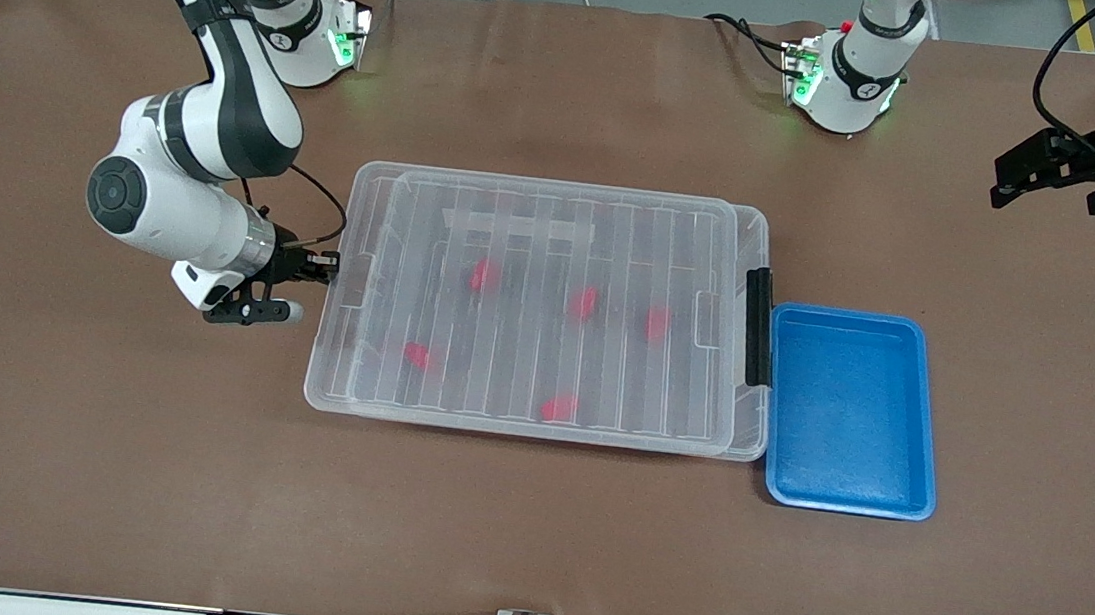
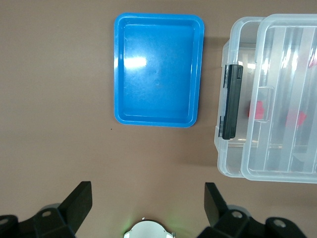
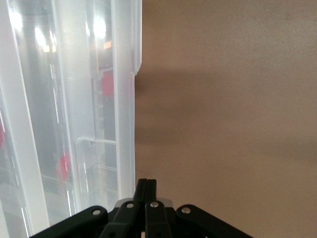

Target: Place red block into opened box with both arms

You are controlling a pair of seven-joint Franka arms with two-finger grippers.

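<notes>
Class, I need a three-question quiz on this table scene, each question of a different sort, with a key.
1. True or false: the box has its lid off.
2. How many red blocks show through the lid?
3. Which hand is shut at the box's end: A) right hand B) left hand

Key: 1. False, the lid lies on it. 2. Five. 3. A; the left hand waits open, up over the table near the blue tray.

**Five red blocks under a shut lid**

The box (image 1: pixel 547 313) is a wide, shallow clear bin lying flat mid-worktop, its ribbed see-through lid (image 1: pixel 553 248) on and a black latch (image 1: pixel 757 326) at the end toward the left arm. Five small red blocks (image 1: pixel 484 275) lie scattered on its floor, blurred through the lid.
</notes>
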